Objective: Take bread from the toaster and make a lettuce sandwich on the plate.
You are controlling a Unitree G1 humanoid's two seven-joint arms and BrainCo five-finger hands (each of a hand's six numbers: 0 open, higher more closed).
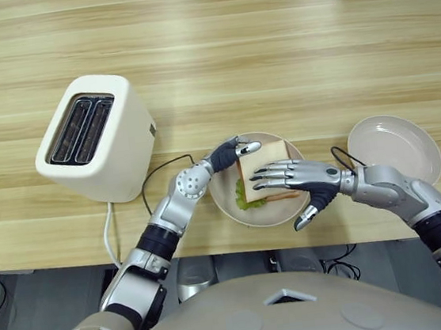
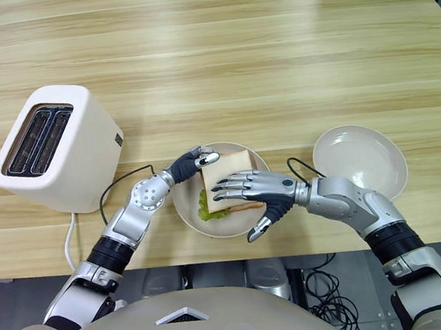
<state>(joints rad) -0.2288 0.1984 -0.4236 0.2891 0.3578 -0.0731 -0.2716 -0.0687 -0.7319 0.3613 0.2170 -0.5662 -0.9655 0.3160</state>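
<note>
A white toaster point(image 1: 96, 138) stands at the left with both slots empty. On the beige plate point(image 1: 229, 205) near the front edge lies a sandwich: a bread slice point(image 1: 265, 157) on top, green lettuce point(image 1: 245, 195) poking out at its lower left. My left hand point(image 1: 229, 154) rests at the plate's upper-left rim, its fingertips touching the bread's left corner. Over the near half of the sandwich hovers my right hand point(image 1: 296, 182), open with fingers spread and pointing left.
An empty white bowl point(image 1: 395, 148) sits to the right of the plate. My left hand's black cable point(image 1: 156, 175) loops between toaster and plate, and a white cord point(image 1: 108, 225) runs off the front edge. Bare wooden table point(image 1: 271, 48) stretches behind.
</note>
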